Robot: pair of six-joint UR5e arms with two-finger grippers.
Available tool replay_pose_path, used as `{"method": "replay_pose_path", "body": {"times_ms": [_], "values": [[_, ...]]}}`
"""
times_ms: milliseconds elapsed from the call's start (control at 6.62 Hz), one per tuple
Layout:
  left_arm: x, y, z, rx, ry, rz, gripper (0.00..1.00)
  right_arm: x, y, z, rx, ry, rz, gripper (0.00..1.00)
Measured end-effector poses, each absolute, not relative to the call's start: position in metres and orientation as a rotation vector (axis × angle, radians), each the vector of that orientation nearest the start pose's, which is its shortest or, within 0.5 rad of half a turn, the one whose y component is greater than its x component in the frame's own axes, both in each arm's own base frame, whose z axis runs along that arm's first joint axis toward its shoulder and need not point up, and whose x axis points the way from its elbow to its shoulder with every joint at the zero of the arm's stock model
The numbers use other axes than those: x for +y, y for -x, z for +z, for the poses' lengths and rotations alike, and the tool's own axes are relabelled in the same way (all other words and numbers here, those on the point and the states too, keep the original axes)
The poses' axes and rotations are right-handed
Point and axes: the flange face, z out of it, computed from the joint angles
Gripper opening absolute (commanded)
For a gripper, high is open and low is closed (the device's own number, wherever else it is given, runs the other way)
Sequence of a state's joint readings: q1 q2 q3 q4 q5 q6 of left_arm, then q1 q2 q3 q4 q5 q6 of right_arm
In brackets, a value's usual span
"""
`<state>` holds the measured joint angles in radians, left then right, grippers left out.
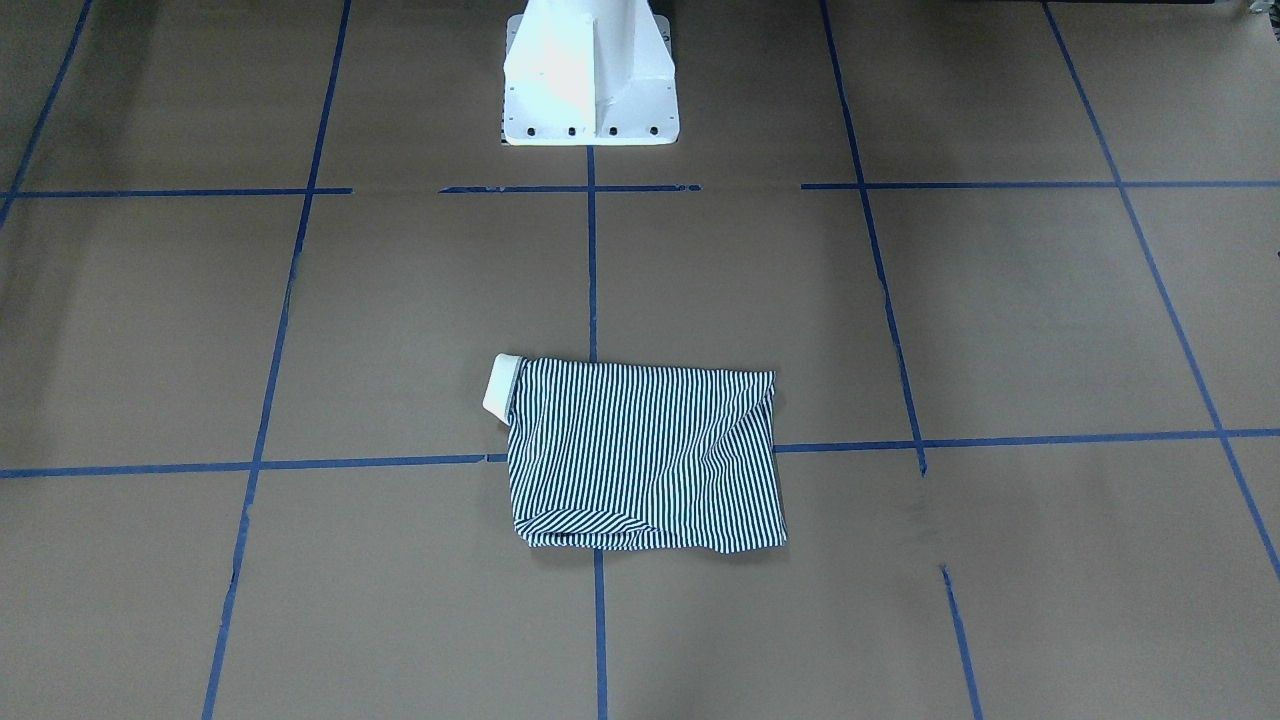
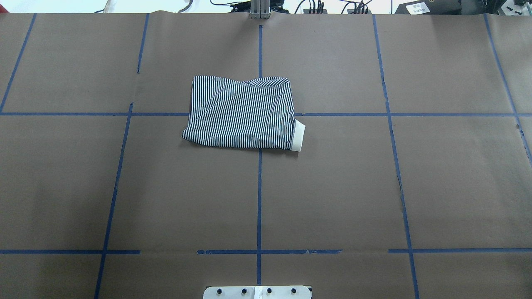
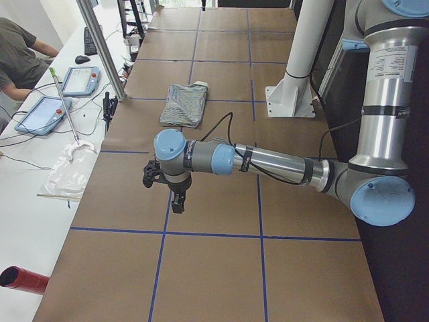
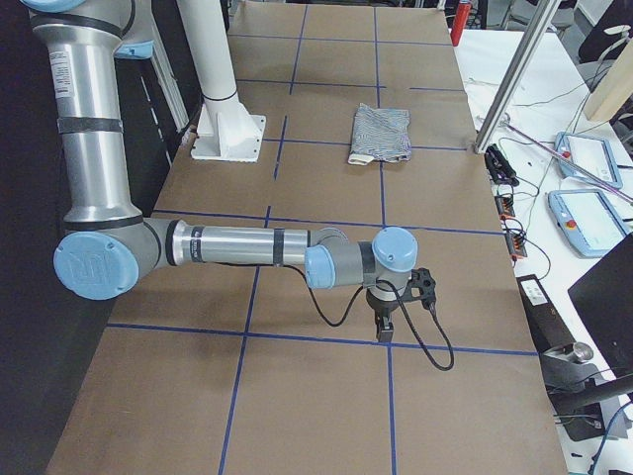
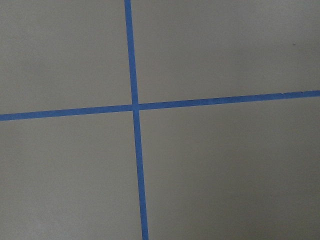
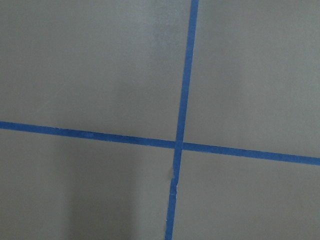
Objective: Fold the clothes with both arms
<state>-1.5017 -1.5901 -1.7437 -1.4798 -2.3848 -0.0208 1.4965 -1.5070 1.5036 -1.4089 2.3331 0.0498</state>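
The striped polo shirt (image 1: 645,455) lies folded into a compact rectangle near the table's middle, its white collar (image 1: 498,385) sticking out at one corner. It also shows in the overhead view (image 2: 241,112) and small in both side views (image 3: 184,105) (image 4: 381,134). My left gripper (image 3: 175,194) hangs over bare table far from the shirt, at the left end. My right gripper (image 4: 384,325) hangs over bare table at the right end. Both show only in the side views, so I cannot tell whether they are open or shut. Both wrist views show only brown table and blue tape.
The white pedestal base (image 1: 590,85) stands behind the shirt. Blue tape lines (image 2: 259,187) grid the brown table. A side bench holds tablets (image 3: 80,80) and cables, with an aluminium post (image 3: 104,50) at the table's edge and a person (image 3: 17,57) seated.
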Motion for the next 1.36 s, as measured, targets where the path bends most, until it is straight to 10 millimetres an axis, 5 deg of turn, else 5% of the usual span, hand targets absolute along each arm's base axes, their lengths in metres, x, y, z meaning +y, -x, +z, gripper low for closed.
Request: {"method": "replay_pose_path", "body": {"times_ms": [755,1360], "values": [[-0.492,0.054,0.596,0.806,-0.097,0.207,1.0,-0.532,-0.008,0.609,-0.811,-0.167,-0.14,1.0],[-0.493,0.054,0.602,0.807,-0.092,0.209,1.0,-0.531,-0.01,0.606,-0.745,-0.185,-0.141,1.0]]}}
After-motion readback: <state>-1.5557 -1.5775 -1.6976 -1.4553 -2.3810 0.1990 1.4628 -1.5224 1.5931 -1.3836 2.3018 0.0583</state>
